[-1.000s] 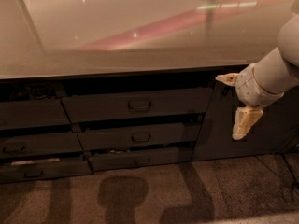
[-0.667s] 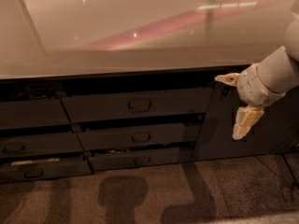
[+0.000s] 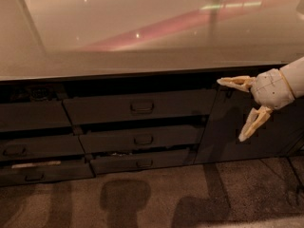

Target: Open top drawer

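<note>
The top drawer [image 3: 137, 105] is the widest dark grey front under the counter edge, with a small loop handle [image 3: 142, 107] at its centre. It stands slightly out from the cabinet, a dark gap above it. My gripper [image 3: 232, 109] is to the right of the drawer, in front of the cabinet door, level with the drawer. Its two pale fingers are spread wide, one finger [image 3: 236, 81] pointing left, the other down-left. It holds nothing and does not touch the handle.
Two narrower drawer fronts [image 3: 142, 138] lie below the top drawer, more drawers at the left [image 3: 28, 148]. A flat cabinet door [image 3: 247, 122] is behind the gripper. A glossy countertop [image 3: 142, 27] spans above. Speckled floor [image 3: 152, 198] lies below.
The gripper has turned, still open. The drawers look unchanged.
</note>
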Robot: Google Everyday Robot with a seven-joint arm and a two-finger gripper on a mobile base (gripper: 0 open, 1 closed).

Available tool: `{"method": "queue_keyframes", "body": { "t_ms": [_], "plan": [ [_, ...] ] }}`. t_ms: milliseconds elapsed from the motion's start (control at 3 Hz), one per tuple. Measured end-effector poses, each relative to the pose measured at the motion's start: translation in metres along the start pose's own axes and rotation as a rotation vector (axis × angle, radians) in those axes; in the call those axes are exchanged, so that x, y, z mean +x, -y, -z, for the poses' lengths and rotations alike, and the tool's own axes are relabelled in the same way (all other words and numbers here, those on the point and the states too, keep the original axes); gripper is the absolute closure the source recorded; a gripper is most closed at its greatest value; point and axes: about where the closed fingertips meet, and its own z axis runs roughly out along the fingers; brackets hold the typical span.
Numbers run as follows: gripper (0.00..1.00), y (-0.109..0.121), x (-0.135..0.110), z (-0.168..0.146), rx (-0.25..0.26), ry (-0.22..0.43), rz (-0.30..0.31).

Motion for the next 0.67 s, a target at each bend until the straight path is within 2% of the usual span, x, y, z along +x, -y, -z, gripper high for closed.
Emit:
{"method": "queue_keyframes", "body": {
  "t_ms": [333,667],
  "plan": [
    [0.00,0.0002,0.0024,-0.0043,0.001,-0.039,-0.004],
    [0.00,0.0010,0.0067,-0.0102,0.012,-0.162,-0.024]
  ]
}}
